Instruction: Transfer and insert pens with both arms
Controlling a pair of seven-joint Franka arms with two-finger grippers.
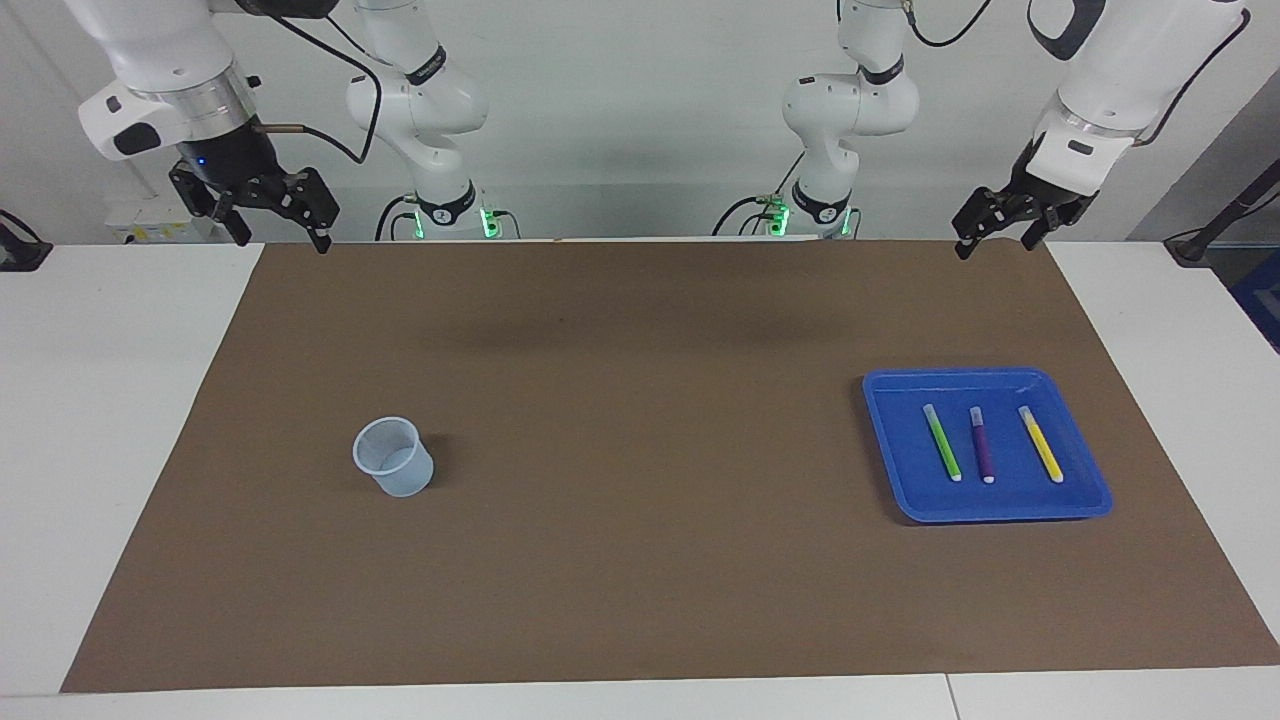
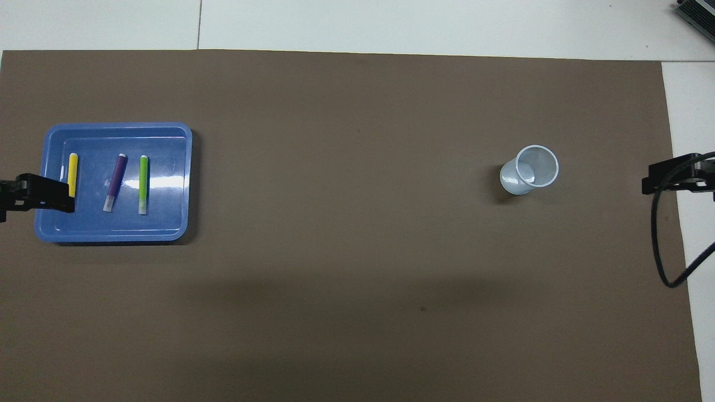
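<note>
Three pens lie side by side in a blue tray (image 1: 965, 374) toward the left arm's end of the table: green (image 1: 941, 443), purple (image 1: 982, 444) and yellow (image 1: 1040, 443). In the overhead view they are the yellow pen, the purple pen (image 2: 115, 181) and the green pen. My left gripper (image 1: 992, 244) hangs open and empty, high over the mat's edge by the robots. My right gripper (image 1: 282, 240) hangs open and empty, high over the mat's corner at the right arm's end. A pale cup (image 1: 393, 456) stands upright on the mat.
A brown mat (image 1: 640, 560) covers most of the white table (image 1: 120, 420). Seen from overhead, the tray (image 2: 167, 167) and the cup (image 2: 530, 169) sit far apart, with a black cable (image 2: 662, 251) hanging at the right arm's end.
</note>
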